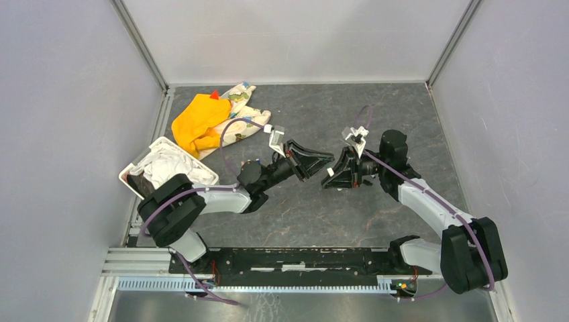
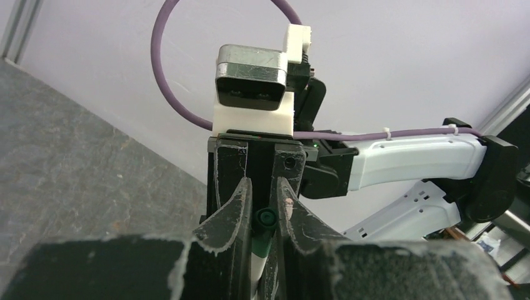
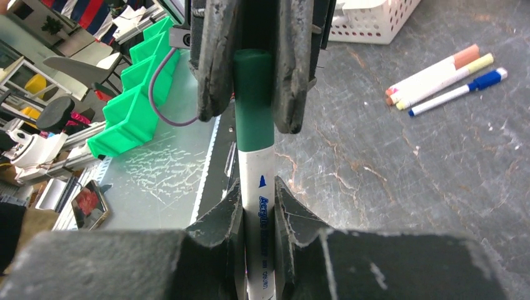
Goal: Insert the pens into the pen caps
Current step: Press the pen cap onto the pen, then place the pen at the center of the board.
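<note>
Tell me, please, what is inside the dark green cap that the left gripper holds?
The white pen runs into the green cap from its open end. The pen's tip is covered by the cap; the left gripper hides the cap's sides.

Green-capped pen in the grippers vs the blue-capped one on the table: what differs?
1. Cap colour: the green-capped pen has a dark green cap, the blue-capped pen a blue one.
2. State: the green-capped pen is held off the table, with the right gripper on its barrel and the left gripper around its cap. The blue-capped pen lies loose on the table beside three other pens.
Shared: white barrels, caps on.
</note>
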`<state>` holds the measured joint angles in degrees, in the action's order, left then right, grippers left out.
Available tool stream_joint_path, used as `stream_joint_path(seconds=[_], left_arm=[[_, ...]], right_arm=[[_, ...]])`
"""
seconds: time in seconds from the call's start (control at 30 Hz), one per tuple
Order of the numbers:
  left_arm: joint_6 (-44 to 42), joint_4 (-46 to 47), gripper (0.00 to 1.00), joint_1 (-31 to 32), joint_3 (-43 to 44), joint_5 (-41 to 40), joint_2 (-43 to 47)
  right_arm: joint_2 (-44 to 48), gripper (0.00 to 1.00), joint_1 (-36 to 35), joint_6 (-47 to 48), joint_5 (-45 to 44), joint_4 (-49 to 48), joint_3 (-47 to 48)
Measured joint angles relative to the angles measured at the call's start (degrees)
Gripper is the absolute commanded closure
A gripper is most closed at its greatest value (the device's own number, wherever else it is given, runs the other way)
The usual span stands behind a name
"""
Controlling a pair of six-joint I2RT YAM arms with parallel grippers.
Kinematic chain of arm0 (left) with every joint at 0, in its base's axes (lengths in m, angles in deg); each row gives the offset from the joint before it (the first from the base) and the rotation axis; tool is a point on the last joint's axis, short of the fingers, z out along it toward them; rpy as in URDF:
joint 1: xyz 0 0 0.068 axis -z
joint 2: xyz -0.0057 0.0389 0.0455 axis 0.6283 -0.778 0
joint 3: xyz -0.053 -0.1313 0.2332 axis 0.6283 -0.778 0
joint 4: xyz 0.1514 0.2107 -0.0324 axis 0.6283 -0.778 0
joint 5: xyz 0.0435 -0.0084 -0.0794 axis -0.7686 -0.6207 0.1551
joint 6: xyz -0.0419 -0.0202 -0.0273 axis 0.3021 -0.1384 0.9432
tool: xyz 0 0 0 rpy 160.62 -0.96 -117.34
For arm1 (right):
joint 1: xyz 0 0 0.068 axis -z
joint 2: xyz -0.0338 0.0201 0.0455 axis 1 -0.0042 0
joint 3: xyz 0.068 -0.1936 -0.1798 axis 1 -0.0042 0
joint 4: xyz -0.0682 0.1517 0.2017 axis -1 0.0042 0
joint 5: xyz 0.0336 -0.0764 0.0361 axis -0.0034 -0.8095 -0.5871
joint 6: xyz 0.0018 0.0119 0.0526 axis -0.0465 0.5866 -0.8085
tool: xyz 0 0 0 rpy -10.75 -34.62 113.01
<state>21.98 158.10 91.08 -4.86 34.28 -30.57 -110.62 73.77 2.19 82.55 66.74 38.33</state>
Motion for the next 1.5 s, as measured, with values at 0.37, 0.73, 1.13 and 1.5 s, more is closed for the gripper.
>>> stream_joint_path(seconds=[0.37, 0.73, 1.13, 1.5], left_arm=[[12.9, 8.2, 0.98, 0.1, -0.2, 0.0, -7.5], [14.2, -1.0, 0.56, -1.6, -1.1, -0.2, -0.6], [1.3, -33.9, 0.24, -5.2, 5.4, 1.4, 16.4], [-15.8, -50.1, 0.24, -6.2, 3.3, -1.0, 35.3]], right_arm=[[0.4, 1.0, 1.1, 2.6, 1.0, 6.7, -0.2], [0.1, 1.0, 0.2, 5.2, -2.6, 4.7, -0.9], [-1.7, 1.0, 1.1, 8.4, -10.3, -3.7, 3.4], [-1.2, 0.99, -0.1, 3.6, -7.7, -16.3, 1.3]])
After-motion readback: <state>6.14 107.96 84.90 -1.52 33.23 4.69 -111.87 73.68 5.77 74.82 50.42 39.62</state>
